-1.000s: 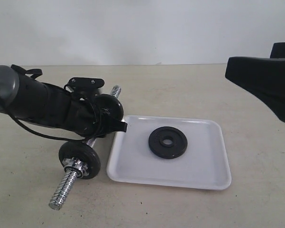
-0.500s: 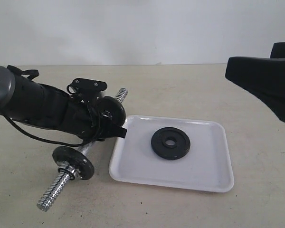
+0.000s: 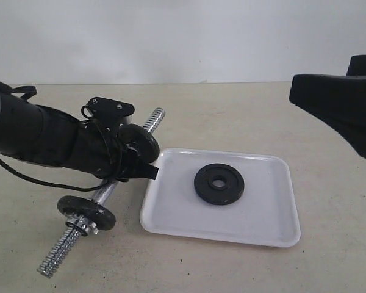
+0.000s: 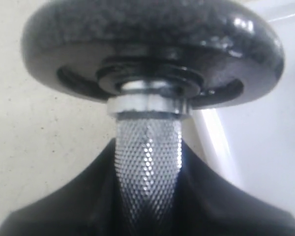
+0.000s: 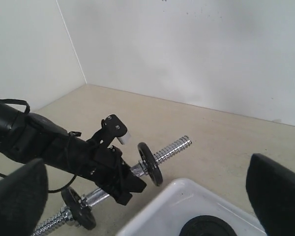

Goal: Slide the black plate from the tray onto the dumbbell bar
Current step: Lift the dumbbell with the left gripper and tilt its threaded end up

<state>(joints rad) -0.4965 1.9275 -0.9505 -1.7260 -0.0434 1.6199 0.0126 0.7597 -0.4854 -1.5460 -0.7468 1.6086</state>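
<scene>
The black plate (image 3: 218,184) lies flat in the white tray (image 3: 265,210), and its edge shows in the right wrist view as well (image 5: 206,227). The dumbbell bar (image 3: 107,190) slants beside the tray's left rim with a black disc near each end. My left gripper (image 3: 132,168) is shut on the bar's knurled middle (image 4: 147,162), just in front of the far disc (image 4: 152,44). My right gripper (image 3: 322,79) hangs open above the table's right side, well clear of the tray; its fingers (image 5: 17,199) hold nothing.
The tray's rim (image 4: 211,142) sits close to the held bar and the far disc (image 3: 140,141). The bar's near threaded end (image 3: 55,259) points toward the table's front left. A white wall stands behind the beige table.
The bar held in my left gripper has swung: its near end moved left and lower, its far end right. The tray with the plate shifted slightly right. The right gripper is still.
</scene>
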